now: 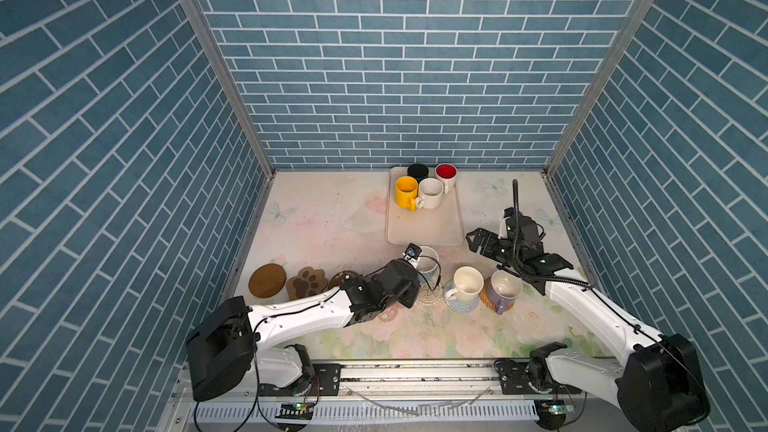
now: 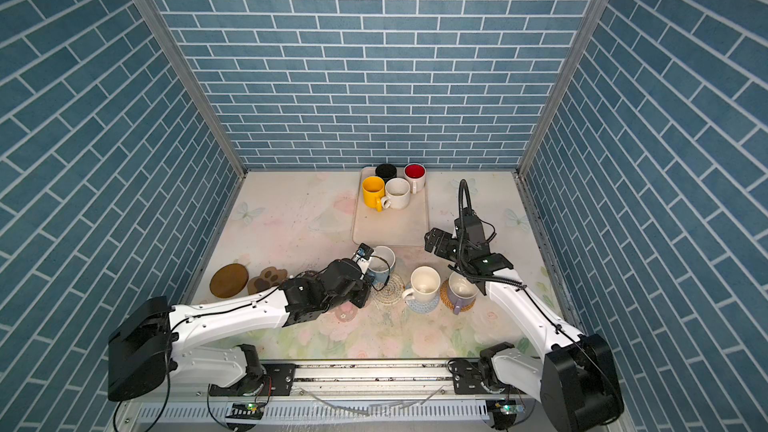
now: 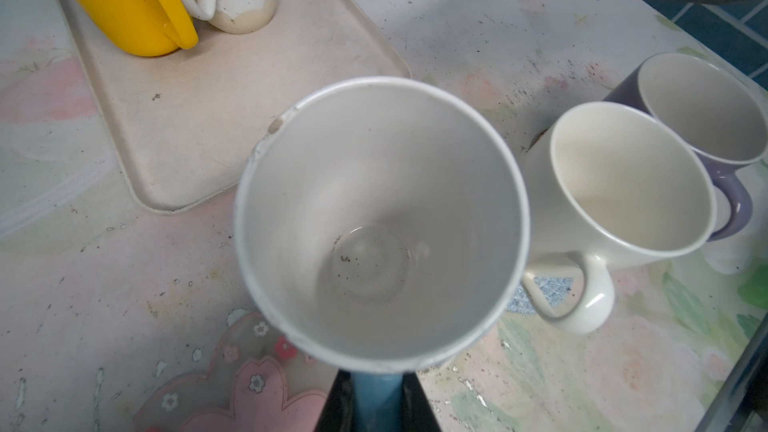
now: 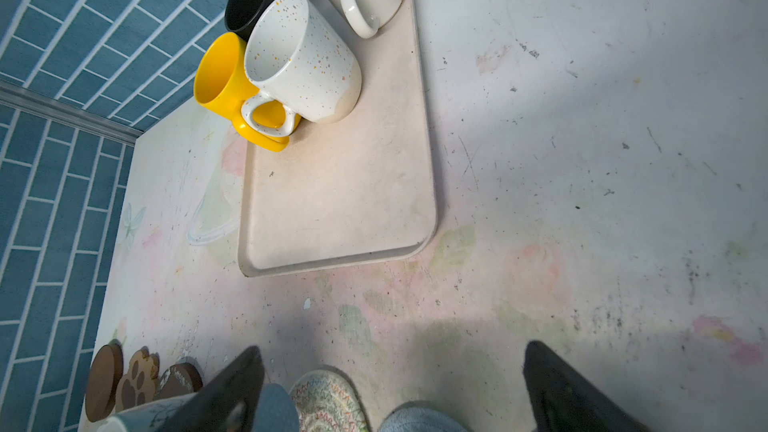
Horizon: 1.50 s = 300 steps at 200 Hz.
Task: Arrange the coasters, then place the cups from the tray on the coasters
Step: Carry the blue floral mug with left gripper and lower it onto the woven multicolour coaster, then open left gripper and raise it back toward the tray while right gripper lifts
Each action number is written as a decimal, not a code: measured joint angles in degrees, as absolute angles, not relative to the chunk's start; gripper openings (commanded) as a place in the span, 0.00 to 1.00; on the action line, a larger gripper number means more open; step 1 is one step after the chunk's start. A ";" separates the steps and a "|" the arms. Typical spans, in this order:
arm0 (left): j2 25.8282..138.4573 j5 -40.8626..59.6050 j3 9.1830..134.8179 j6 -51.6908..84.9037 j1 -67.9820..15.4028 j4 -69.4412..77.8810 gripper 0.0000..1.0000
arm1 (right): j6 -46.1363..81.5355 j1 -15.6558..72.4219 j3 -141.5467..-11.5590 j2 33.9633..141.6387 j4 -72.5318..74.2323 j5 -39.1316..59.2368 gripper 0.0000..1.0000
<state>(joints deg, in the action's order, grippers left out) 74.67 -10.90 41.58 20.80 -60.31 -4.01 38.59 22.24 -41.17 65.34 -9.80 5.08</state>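
Floral tabletop [image 1: 332, 218], beige tray [image 1: 424, 228] at back, brown disc [image 1: 267, 280], paw coaster [image 1: 304, 283], white woven round [image 1: 432, 300]

Plain pale beige tray [image 1: 424, 230]. Solid yellow mug [image 1: 406, 192]; black mug [image 1: 417, 170]; white mug [image 1: 446, 172], red inside; cream speckled mug [image 4: 303, 56] dotted orange and grey. White inside the light blue mug [image 1: 429, 261]; plain cream mug [image 1: 467, 282]; lavender mug [image 1: 505, 288], cream within. Dark brown disc [image 1: 267, 280]; tan paw coaster [image 1: 305, 282] with darker pads; pink flower coaster [image 3: 249, 384] strewn with tiny blossoms; whitish woven coaster [image 4: 328, 401] stitched in multicoloured zigzags. Faded pastel florals across the tabletop [image 1: 324, 218]; blue brick pattern with white joints on the walls [image 1: 395, 56].
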 measured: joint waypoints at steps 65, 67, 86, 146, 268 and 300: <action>74.00 -10.35 40.18 21.71 -61.28 -3.97 0.00 | 38.59 22.24 -41.17 65.91 -9.72 4.97 0.98; 74.02 -10.28 40.16 21.76 -61.28 -3.95 0.00 | 38.57 22.24 -41.17 65.91 -9.69 4.97 0.98; 74.65 -10.07 40.10 22.09 -61.36 -3.79 0.00 | 38.57 22.28 -41.17 66.32 -9.58 4.91 0.98; 76.47 -9.80 39.00 22.48 -61.67 -2.59 0.00 | 38.54 22.35 -41.17 67.05 -9.37 4.62 0.98; 78.54 -10.04 39.03 24.21 -62.72 0.45 0.59 | 38.48 22.35 -41.17 67.64 -8.14 4.23 0.99; 78.08 -11.18 39.03 24.27 -62.83 0.34 0.76 | 37.93 22.35 -41.17 67.64 -8.16 4.03 0.99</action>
<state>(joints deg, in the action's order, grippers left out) 78.08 -11.18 39.03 24.27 -62.83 0.34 37.93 22.35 -41.17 67.64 -8.16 4.03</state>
